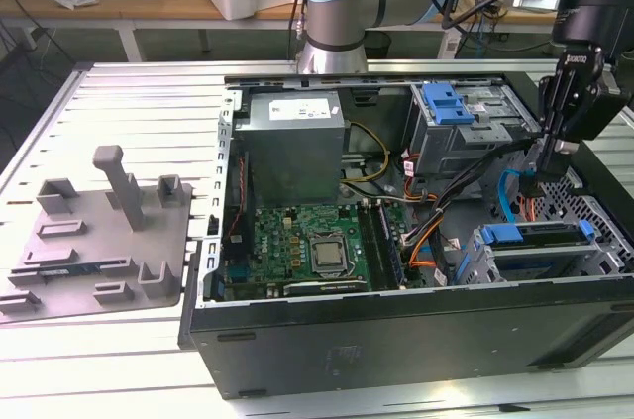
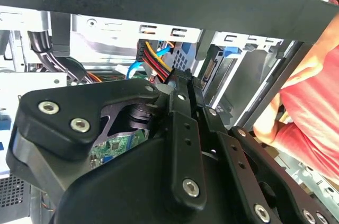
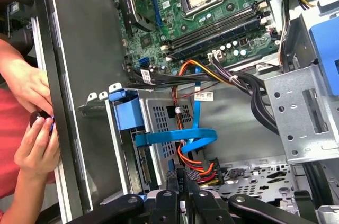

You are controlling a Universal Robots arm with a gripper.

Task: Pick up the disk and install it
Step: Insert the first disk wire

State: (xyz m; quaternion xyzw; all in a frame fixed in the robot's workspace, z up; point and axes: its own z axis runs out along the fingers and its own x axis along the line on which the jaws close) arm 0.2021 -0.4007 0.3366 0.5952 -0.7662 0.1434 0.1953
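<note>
- Half sunk in the drive cage (image 1: 487,262) at lower right of the exterior view: the disk (image 1: 530,237), clipped in its blue carrier and seemingly already in its bay.
- Just above it, at right of that frame: gripper (image 1: 543,173), jaws nearly touching beside the red-and-yellow power leads (image 3: 190,163); cannot tell whether anything is pinched.
- Better slow and square to the bay, clear of the blue data cable (image 3: 180,138) and the person's hands (image 3: 37,147) by the case wall (image 1: 396,335).
- Nothing legible: white sticker (image 1: 302,110) on the power supply (image 1: 287,157) and white tag (image 3: 205,96) too small to read.
</note>
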